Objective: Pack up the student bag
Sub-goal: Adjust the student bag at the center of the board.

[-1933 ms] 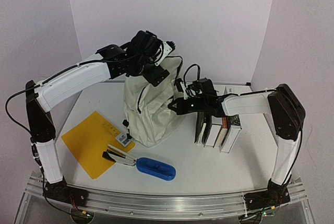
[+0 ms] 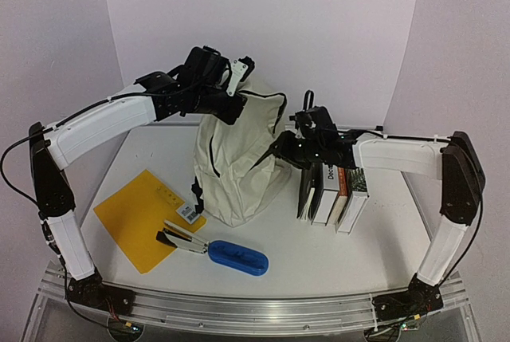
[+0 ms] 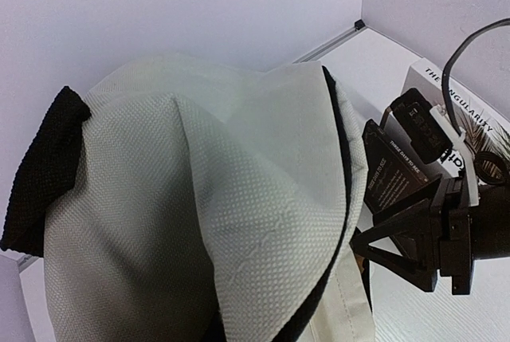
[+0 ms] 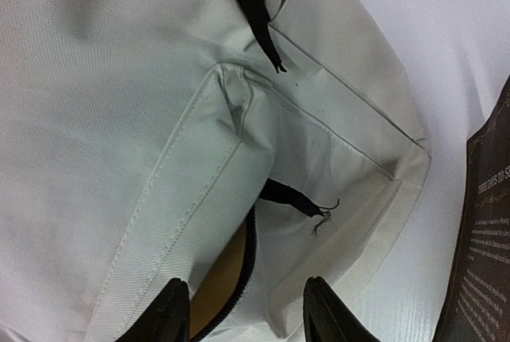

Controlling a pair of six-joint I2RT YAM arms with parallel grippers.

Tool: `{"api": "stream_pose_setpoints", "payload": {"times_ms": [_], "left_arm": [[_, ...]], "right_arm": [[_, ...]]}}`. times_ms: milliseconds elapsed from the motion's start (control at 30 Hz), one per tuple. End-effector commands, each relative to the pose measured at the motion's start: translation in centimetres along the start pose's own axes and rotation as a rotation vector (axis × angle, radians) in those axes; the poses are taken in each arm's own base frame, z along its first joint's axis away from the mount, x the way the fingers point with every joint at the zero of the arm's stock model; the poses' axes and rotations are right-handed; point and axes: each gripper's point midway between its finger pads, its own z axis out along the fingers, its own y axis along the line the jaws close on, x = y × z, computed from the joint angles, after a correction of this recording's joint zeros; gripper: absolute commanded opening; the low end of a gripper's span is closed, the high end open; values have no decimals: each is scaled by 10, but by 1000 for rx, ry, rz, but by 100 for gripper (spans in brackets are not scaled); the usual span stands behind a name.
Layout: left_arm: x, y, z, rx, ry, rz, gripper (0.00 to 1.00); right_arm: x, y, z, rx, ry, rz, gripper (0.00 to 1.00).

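The student bag [image 2: 233, 163] is a cream backpack with black trim, standing upright mid-table. My left gripper [image 2: 241, 91] is at its top and holds the upper fabric up. In the left wrist view the bag [image 3: 199, 198] fills the frame and hides my fingers. My right gripper [image 2: 276, 151] presses against the bag's right side. In the right wrist view that gripper [image 4: 245, 285] is open, its black fingertips [image 4: 174, 298] spread over a black-zippered opening of the bag [image 4: 143, 119]; a tan surface [image 4: 219, 278] shows inside.
A row of books [image 2: 333, 194] stands just right of the bag, behind my right gripper; a dark cover [image 4: 482, 238] is close by. A yellow folder [image 2: 139, 214], a stapler [image 2: 182, 238] and a blue pencil case [image 2: 237, 257] lie at the front left.
The left gripper has shifted slightly left, and the bag stands no taller. The right gripper has risen slightly at the bag's side.
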Motion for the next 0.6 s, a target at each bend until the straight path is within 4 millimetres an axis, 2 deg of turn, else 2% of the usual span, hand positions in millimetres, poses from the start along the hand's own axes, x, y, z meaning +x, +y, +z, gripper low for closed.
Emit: {"api": "stream_pose_setpoints", "payload": {"times_ms": [0, 133, 333, 567], "left_arm": [[-21, -2, -14, 24, -60, -8, 0], [-20, -3, -12, 26, -54, -2, 0], [-20, -3, -10, 23, -52, 3, 0], [-14, 7, -6, -42, -33, 4, 0]], "right_arm": [[-3, 11, 4, 2, -10, -25, 46], [5, 12, 11, 5, 7, -26, 44], [7, 21, 11, -7, 11, -28, 39], [3, 24, 1, -15, 4, -21, 1]]}}
